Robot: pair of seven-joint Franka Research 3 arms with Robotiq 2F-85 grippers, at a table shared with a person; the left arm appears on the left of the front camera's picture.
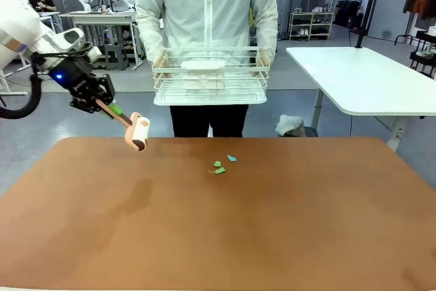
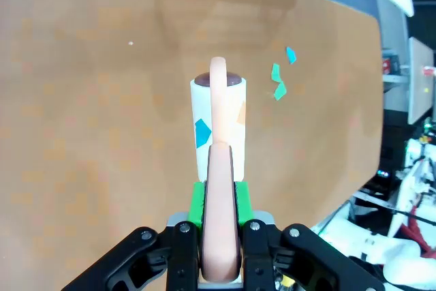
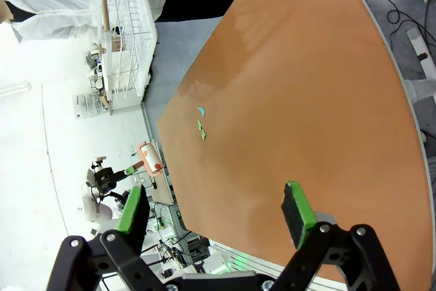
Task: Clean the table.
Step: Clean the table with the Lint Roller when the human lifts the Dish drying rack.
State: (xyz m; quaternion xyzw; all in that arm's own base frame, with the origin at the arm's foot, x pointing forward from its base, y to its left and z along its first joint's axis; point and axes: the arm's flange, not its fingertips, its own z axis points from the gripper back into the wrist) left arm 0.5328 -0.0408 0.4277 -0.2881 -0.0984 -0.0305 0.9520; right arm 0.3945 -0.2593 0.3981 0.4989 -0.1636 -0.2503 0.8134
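Observation:
The reddish-brown table [image 1: 272, 223] carries a few green and blue paper scraps [image 1: 221, 165] near its far middle. My left gripper [image 1: 109, 108] hovers over the far left corner, shut on the pink handle of a lint roller [image 1: 138, 132]. In the left wrist view the green pads [image 2: 197, 202] clamp the handle, and the white roller [image 2: 218, 124] has a blue and an orange scrap stuck to it. Loose scraps [image 2: 278, 81] lie on the table beyond it. My right gripper [image 3: 214, 209] is open above the table [image 3: 306, 100], with nothing between its fingers.
A person stands at the far side holding a white wire basket [image 1: 210, 76] with both hands above the table's edge. A white-topped table [image 1: 368, 80] stands at the back right. The right wrist view also catches the basket [image 3: 126, 39] and the scraps [image 3: 201, 127].

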